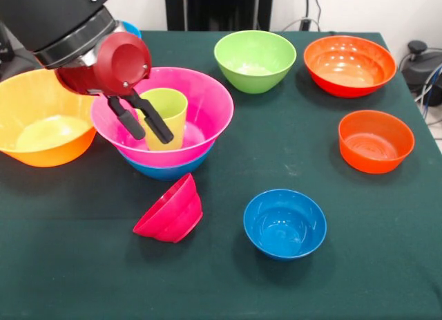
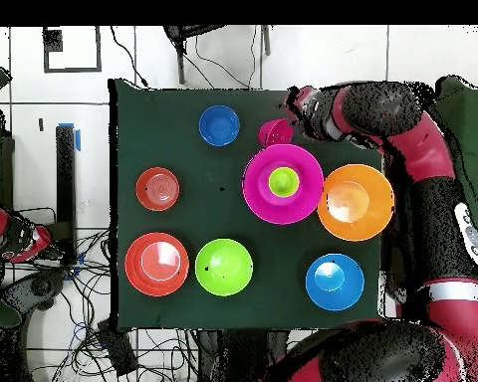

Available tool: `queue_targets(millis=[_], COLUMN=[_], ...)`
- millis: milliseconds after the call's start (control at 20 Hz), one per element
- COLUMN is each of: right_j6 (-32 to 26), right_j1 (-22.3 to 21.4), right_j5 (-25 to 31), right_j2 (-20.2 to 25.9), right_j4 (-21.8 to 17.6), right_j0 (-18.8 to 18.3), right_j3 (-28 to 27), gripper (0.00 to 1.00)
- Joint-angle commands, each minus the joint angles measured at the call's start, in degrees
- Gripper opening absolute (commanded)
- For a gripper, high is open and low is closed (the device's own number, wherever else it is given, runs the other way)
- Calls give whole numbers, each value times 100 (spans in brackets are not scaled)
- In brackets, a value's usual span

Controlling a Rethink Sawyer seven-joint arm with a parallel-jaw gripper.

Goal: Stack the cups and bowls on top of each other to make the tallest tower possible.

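While the end effector hangs with fingers spread before the lime cup, that cup stands upright inside the pink bowl, nested on a blue bowl; a crimson bowl lies tipped just beside.

— What sort of place am I working in?
— A robotics lab: my table wears a dark green cloth, loose cables tangle over the tiled floor at the overhead frame's lower left.

We see a glossy red and black robot arm with a rounded red wrist cap bearing small screws. Its gripper has two slim black fingers.
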Motion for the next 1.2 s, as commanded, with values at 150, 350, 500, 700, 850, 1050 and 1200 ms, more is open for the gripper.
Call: queue_targets(millis=[150, 350, 500, 700, 850, 1050, 1200], right_j6=[-1869, -1974, -2063, -2139, -2178, -2190, -2163], right_j1=[238, 483, 691, 959, 1129, 1265, 1261], right_j5=[-309, -432, -435, -371, -365, -365, -392], right_j2=[824, 1062, 1141, 1188, 1229, 1302, 1359], right_j4=[-417, -490, -635, -810, -945, -1061, -1123], right_j0=[-265, -355, -359, -314, -279, -274, -305], right_j3=[-266, -410, -577, -900, -1122, -1262, -1210], gripper=[100, 100, 100, 100, 100, 100, 100])
